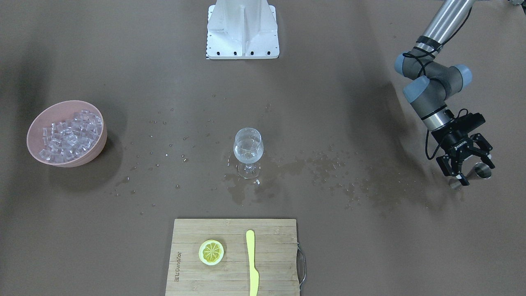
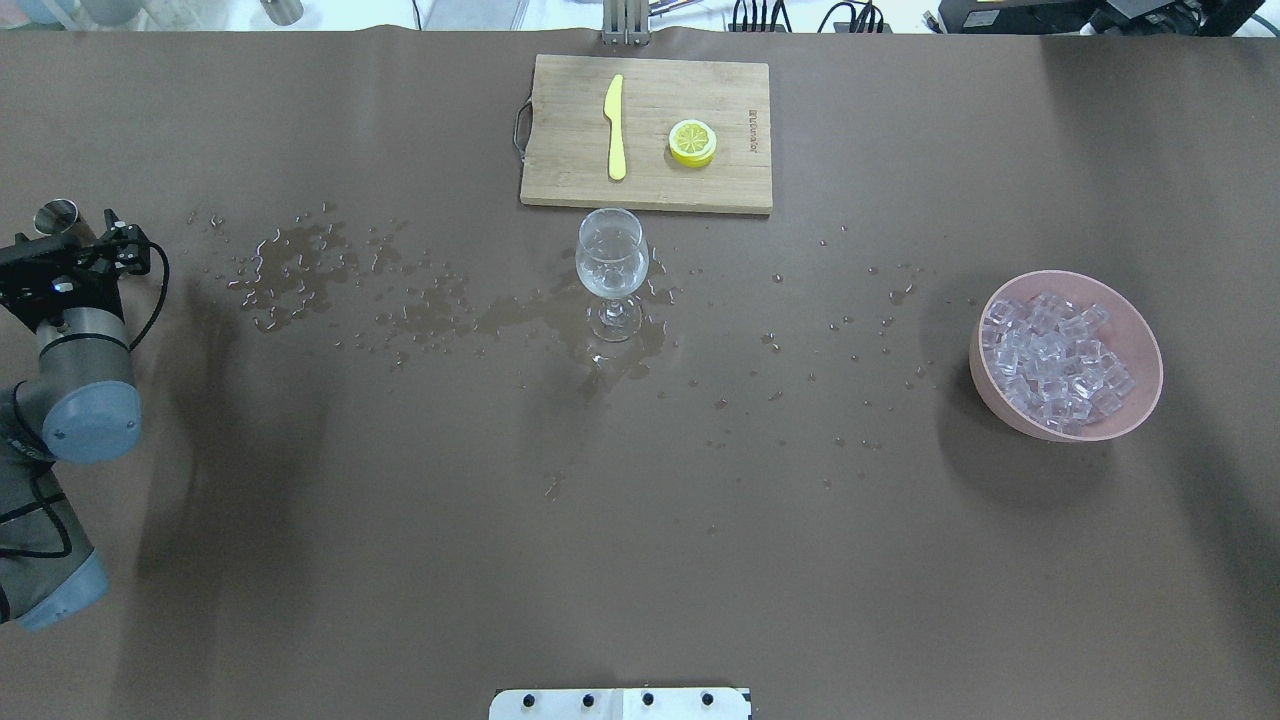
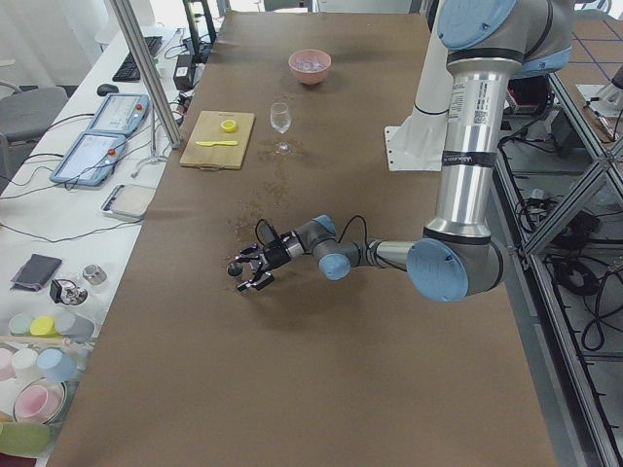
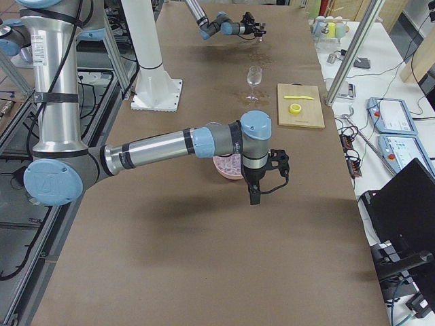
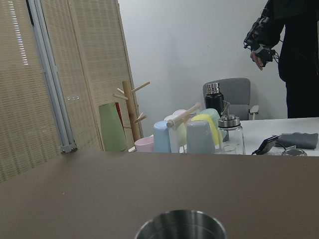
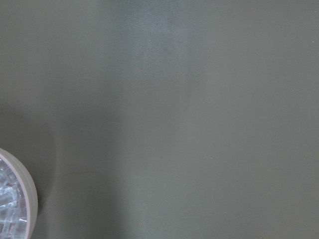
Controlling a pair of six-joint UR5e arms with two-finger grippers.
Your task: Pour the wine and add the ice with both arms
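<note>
A stemmed wine glass (image 1: 248, 148) stands mid-table with a little clear wine (image 1: 248, 154) in it. It also shows in the overhead view (image 2: 611, 265). The ice (image 1: 70, 133), a heap of clear cubes, fills a pink bowl (image 1: 100, 142), which also shows in the overhead view (image 2: 1140, 400). My left gripper (image 1: 472, 169) is open, low over the table, its fingers on either side of a small steel cup (image 1: 482, 170). The cup's rim shows in the left wrist view (image 5: 180, 226). My right gripper (image 4: 255, 193) hangs beside the bowl (image 6: 12, 199). I cannot tell whether it is open or shut.
A wooden cutting board (image 1: 230, 283) carries a lemon slice (image 1: 211, 252) and a yellow knife (image 1: 252, 263). Spilled drops and wet patches (image 1: 328, 168) run across the table between the cup and the glass. The white pedestal (image 1: 242, 28) stands at the robot's side.
</note>
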